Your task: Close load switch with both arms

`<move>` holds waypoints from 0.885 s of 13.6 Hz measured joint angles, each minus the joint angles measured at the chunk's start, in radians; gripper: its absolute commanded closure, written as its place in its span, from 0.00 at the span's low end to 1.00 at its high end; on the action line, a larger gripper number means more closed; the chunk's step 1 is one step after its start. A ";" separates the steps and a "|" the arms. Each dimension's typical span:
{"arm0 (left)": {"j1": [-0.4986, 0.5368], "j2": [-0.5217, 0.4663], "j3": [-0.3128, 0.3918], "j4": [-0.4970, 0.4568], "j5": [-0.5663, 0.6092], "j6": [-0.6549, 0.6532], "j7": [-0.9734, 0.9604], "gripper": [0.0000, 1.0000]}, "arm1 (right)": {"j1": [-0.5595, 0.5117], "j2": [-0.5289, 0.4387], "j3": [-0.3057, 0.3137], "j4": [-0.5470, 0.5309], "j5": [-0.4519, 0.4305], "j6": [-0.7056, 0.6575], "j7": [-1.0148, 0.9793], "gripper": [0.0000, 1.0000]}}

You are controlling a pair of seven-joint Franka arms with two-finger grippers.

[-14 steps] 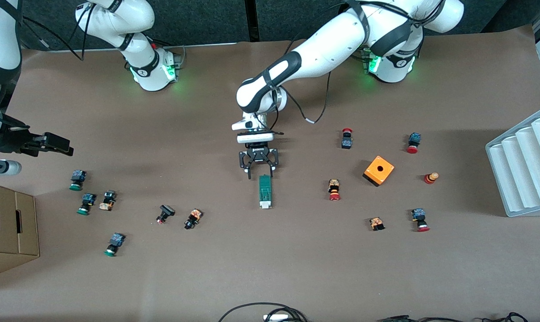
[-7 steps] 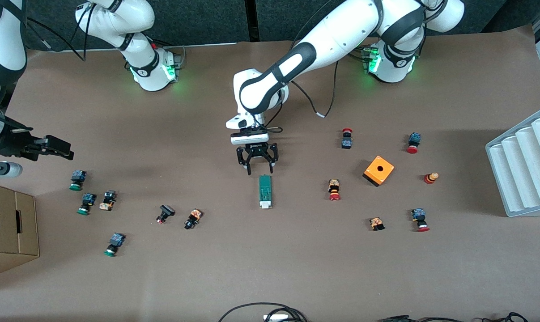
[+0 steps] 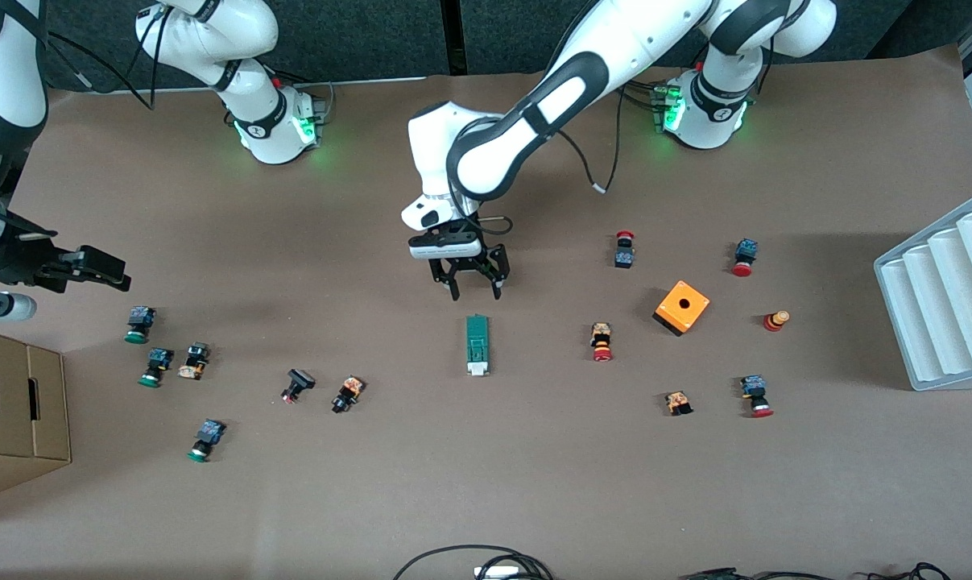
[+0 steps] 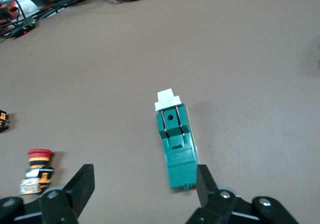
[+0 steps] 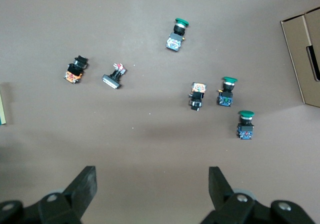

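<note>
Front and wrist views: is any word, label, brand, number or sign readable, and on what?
None can be read.
Left gripper, open above the table by the load switch: a pale marking on its body, too small to read.
Load switch in the left wrist view: no lettering visible.
Right gripper, open: no text.

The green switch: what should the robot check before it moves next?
1. Switch lies flat on the table, untouched: ok.
2. White slider visible and unblocked: ok.
3. Left gripper open, up over the table by the switch's green end: ok.
4. Left gripper holding the switch: not ok.
5. Right gripper open, over the green buttons at its own end of the table, not at the switch: not ok.
6. Switch already closed: cannot tell.
</note>
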 measured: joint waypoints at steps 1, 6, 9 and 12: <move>0.010 -0.021 0.001 0.000 -0.051 -0.001 0.077 0.05 | 0.000 0.000 0.000 0.000 0.000 0.003 0.000 0.00; 0.091 -0.130 0.004 0.001 -0.348 -0.033 0.507 0.00 | 0.000 0.000 0.000 0.000 0.000 0.005 0.000 0.00; 0.142 -0.188 0.007 0.001 -0.490 -0.067 0.685 0.00 | 0.000 0.000 0.000 -0.001 0.000 0.006 0.000 0.00; 0.199 -0.238 0.009 0.004 -0.605 -0.116 0.807 0.00 | 0.000 0.000 -0.002 -0.002 0.000 0.006 0.000 0.00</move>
